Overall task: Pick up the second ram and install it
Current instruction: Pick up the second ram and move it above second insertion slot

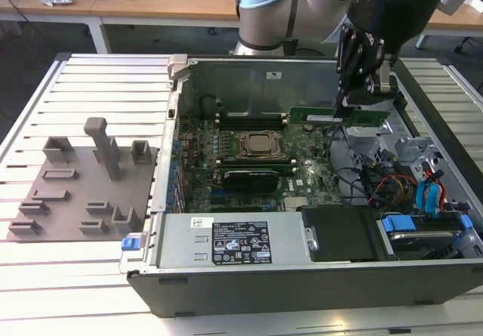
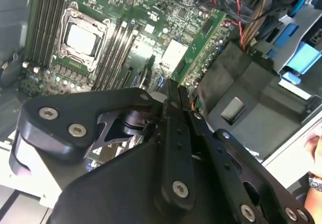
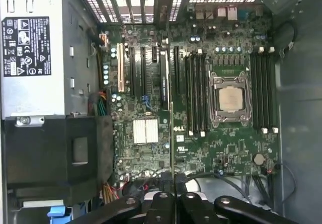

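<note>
The second ram (image 1: 317, 115) is a long green stick, held level above the back right of the open computer case (image 1: 177, 124). My gripper (image 1: 344, 108) is shut on it near its middle. In the first wrist view the ram (image 3: 172, 133) shows edge-on as a thin line running out from the gripper (image 3: 172, 186) over the motherboard, beside the black memory slots (image 3: 196, 93). The CPU socket (image 3: 230, 99) lies between two banks of slots. In the second wrist view the gripper (image 2: 171, 90) hangs above the board near the socket (image 2: 83, 35).
A grey fixture plate (image 1: 83, 192) with upright posts lies at the exterior view's left of the case. Inside the case are the power supply (image 1: 234, 241), a black shroud (image 1: 343, 234), cables, and a drive cage with blue parts (image 1: 430, 200). A person's hand (image 2: 313, 146) shows beyond the case.
</note>
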`<state>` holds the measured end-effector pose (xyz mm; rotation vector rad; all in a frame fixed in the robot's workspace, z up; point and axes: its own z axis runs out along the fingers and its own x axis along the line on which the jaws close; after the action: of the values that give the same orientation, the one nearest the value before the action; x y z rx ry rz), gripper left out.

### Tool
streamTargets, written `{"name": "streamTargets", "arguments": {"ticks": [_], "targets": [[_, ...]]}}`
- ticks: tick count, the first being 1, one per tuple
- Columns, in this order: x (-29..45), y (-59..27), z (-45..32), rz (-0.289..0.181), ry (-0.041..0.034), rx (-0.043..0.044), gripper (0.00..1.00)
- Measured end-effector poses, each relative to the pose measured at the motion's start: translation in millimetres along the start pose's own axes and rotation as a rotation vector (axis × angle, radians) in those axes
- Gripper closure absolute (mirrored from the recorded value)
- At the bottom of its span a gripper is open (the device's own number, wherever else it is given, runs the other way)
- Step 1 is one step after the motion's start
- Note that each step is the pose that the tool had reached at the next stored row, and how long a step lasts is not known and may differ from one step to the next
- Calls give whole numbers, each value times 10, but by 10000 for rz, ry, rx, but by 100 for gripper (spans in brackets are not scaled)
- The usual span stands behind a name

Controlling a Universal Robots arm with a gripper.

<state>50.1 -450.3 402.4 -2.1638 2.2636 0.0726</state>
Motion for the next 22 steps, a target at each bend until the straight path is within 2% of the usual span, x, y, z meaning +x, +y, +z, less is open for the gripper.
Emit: {"name": "streamTargets", "arguments": {"ticks": [3, 5, 11, 13, 14, 15, 17, 18, 22], "targets": [[-76, 197, 71, 0, -5, 0, 88], [-113, 265, 149, 0, -6, 0, 88], [-304, 342, 309, -1, -4, -1, 88], [-414, 368, 377, 0, -4, 0, 88], [-444, 374, 391, 1, -7, 0, 88], [-515, 385, 421, 0, -5, 0, 88], [-603, 393, 465, 0, -4, 0, 88], [-634, 394, 478, 0, -5, 0, 88], [-641, 394, 479, 0, -5, 0, 88]]}}
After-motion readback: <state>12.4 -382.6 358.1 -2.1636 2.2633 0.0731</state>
